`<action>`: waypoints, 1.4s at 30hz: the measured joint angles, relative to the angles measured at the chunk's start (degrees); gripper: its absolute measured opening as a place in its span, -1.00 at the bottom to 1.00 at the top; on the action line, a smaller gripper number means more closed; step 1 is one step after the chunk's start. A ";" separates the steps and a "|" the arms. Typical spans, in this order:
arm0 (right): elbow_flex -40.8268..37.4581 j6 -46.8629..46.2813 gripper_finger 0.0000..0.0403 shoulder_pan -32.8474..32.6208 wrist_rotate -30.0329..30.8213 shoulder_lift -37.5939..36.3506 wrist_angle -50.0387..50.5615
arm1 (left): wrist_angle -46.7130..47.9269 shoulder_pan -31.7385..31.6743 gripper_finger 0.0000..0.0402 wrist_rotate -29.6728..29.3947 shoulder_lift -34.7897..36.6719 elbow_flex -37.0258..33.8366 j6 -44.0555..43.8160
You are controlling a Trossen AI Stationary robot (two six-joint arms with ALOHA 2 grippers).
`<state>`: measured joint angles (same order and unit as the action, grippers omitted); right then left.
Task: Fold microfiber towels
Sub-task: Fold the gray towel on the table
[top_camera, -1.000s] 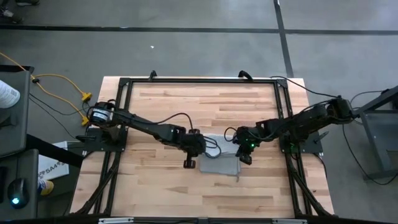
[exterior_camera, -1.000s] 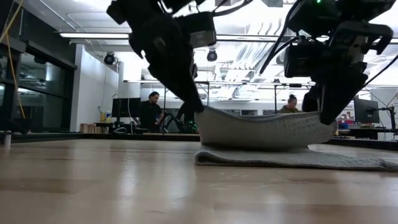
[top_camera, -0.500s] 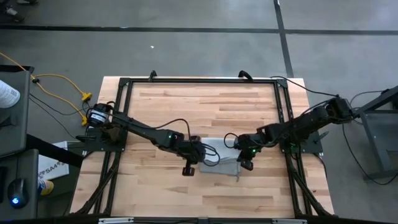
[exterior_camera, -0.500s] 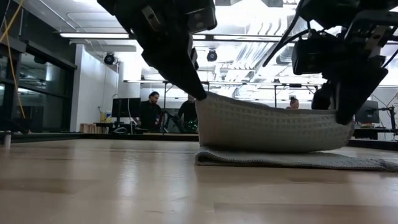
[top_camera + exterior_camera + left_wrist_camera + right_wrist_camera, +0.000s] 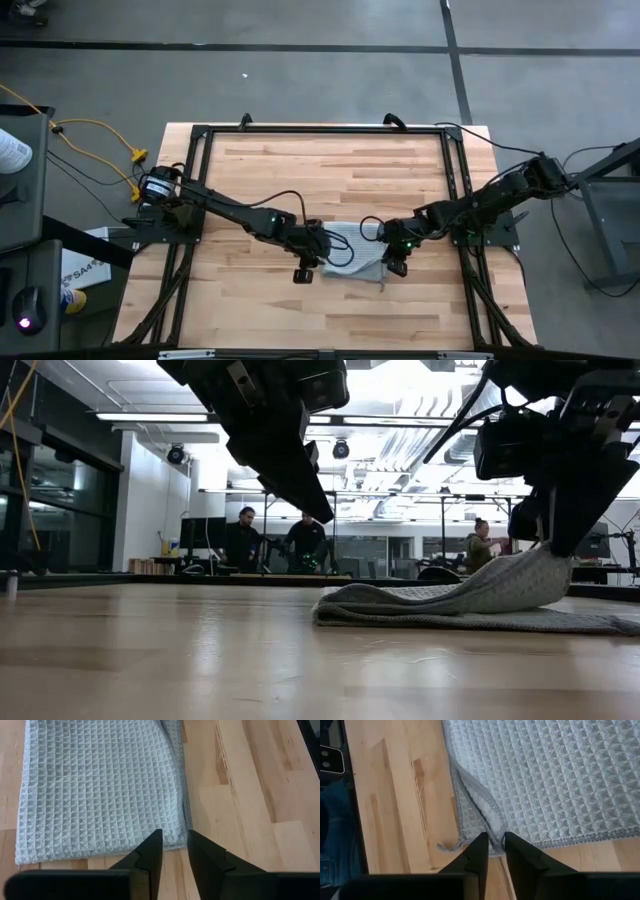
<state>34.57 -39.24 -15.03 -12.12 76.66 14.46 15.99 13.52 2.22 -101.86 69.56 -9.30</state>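
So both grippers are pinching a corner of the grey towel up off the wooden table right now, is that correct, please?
Not quite: only the right gripper is pinching a corner of the grey towel up off the wooden table. The low view shows the left gripper above the towel, holding nothing, the cloth lying flat beneath it.

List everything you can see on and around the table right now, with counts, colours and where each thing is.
Towel: one, light grey-blue waffle weave, on the near middle of the table, folded over itself.
Table: one, pale wood with a black frame, centre of the high view.
Yellow cable: one, on the floor off the table's left side.
People: three, dark clothing, in the room beyond the table in the low view.
Left gripper: one, dark, just off the towel's left edge, jaws slightly apart with nothing between them.
Right gripper: one, dark, at the towel's right edge, jaws pinching a raised corner.
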 joint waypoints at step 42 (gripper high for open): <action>0.04 -6.56 -0.45 6.17 7.72 -1.74 6.68 | 13.86 -9.56 -0.56 -3.89 0.01 -0.41 1.62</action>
<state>34.61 -45.81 -8.86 -4.40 74.92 21.14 29.85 3.96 -1.67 -101.86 69.15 -7.68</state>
